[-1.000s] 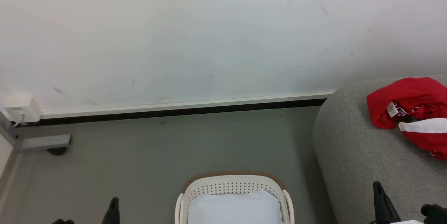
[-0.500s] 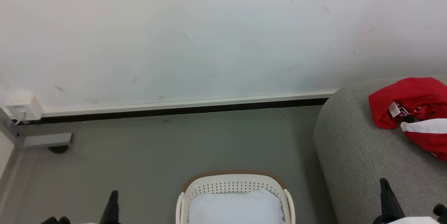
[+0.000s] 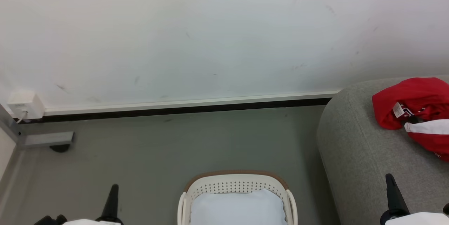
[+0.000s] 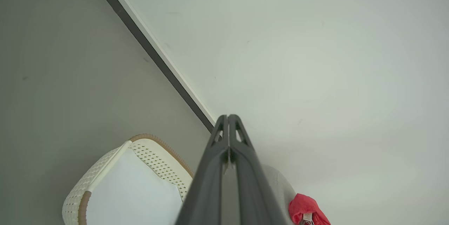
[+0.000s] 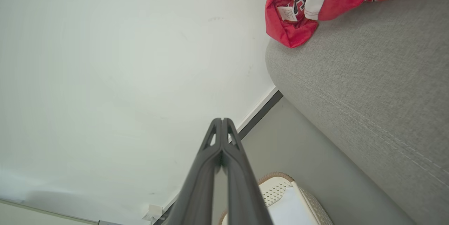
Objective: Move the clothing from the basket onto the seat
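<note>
The left gripper point(image 4: 228, 117) is fully closed, its two fingers pressed together with nothing between them. The right gripper point(image 5: 222, 120) is in the same condition, closed and empty. Both are raised clear of the work, and in the head view they stand at the lower corners. The clothing point(image 3: 414, 109) lies bunched on top of the seat point(image 3: 361, 155), near its rounded far-left corner and well apart from both grippers. The basket point(image 3: 235, 177) stands on the floor point(image 3: 175, 148) just beside the seat's left edge and holds a white pad point(image 3: 238, 207). No red fabric is visible in it. Judged from this, the transfer appears complete, or nearly so. The head view cuts the basket off at the bottom, whereas the left wrist view takes in more of its interior and shows pad alone. The right wrist view adds the garment's white label, its stripe and the seat's stitched seam at close range.
</note>
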Controlling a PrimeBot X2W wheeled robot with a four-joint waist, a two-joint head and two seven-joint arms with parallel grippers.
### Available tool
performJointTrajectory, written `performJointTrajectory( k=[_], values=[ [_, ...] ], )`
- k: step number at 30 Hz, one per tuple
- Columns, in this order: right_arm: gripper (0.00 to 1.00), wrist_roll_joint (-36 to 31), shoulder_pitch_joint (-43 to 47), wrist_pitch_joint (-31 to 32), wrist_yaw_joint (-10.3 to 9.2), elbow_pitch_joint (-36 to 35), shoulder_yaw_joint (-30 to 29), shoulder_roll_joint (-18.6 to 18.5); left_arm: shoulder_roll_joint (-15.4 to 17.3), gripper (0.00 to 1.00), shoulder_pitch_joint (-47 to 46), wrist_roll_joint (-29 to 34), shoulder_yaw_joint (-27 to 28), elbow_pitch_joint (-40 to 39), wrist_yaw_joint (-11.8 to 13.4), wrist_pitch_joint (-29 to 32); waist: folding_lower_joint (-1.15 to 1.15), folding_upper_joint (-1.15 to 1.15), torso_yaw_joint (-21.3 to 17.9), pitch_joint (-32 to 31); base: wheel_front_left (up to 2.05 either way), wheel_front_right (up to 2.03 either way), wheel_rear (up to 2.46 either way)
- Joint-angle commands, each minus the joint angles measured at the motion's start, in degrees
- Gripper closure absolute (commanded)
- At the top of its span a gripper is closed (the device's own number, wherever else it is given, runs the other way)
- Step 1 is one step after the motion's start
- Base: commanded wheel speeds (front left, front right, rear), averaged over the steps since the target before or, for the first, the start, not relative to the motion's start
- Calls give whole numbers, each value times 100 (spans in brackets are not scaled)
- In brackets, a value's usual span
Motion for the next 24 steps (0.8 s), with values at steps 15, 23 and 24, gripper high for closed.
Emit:
performJointTrajectory(
  k=[15,23,24],
  values=[
    [100,1040,-171,259,-8,-184,-143,-64,-40,100,-194,-884,157,-161,-111,254,0,0,35,25,0,0,0],
    [100,1486,-177,364,-9,-232,-201,-67,-63,100,-228,-1258,215,-203,-154,361,0,0,52,39,0,0,0],
    [100,1531,-178,381,-9,-238,-207,-67,-66,100,-234,-1309,221,-208,-151,380,0,0,55,40,0,0,0]
  ],
)
